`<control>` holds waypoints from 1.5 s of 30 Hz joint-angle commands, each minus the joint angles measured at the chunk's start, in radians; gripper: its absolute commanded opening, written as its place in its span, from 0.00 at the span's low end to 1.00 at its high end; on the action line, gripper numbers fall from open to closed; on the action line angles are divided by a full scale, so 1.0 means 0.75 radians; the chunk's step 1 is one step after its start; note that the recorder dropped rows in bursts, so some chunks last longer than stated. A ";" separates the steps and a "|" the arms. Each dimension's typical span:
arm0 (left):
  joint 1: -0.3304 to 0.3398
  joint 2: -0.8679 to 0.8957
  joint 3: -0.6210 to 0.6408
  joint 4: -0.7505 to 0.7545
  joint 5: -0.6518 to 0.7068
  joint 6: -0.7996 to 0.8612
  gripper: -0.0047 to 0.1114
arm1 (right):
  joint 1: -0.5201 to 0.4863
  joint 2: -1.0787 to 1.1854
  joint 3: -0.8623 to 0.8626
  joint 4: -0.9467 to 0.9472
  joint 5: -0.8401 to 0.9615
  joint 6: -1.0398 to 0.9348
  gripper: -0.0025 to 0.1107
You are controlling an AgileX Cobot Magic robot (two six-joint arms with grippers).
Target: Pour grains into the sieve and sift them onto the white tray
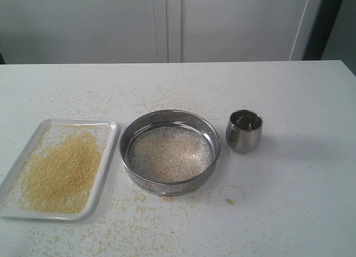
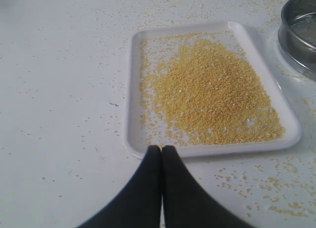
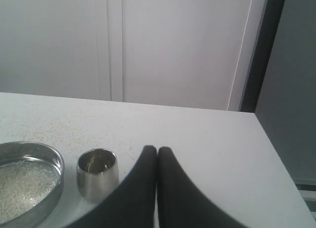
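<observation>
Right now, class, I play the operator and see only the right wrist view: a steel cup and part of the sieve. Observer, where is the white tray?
Observer: The white tray lies beside the sieve, on the side away from the steel cup.
Operator: Is anything on it?
Observer: Yes, a heap of yellowish grains covers much of it, and more are scattered on the table around it.
Operator: And the other arm?
Observer: The left gripper is almost shut, with its tips just short of the tray's rim.
</observation>
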 commanded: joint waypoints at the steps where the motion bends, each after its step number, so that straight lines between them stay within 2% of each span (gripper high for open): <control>1: 0.005 -0.007 0.007 -0.015 -0.007 0.004 0.04 | -0.006 -0.045 0.125 0.003 -0.080 -0.011 0.02; 21: 0.005 -0.007 0.007 -0.015 -0.007 0.004 0.04 | -0.006 -0.223 0.520 0.024 -0.211 -0.011 0.02; 32: 0.005 -0.007 0.007 -0.015 -0.007 0.004 0.04 | -0.006 -0.243 0.520 0.033 -0.196 -0.011 0.02; 45: 0.005 -0.007 0.007 -0.015 -0.007 0.004 0.04 | -0.006 -0.243 0.520 0.033 -0.071 -0.011 0.02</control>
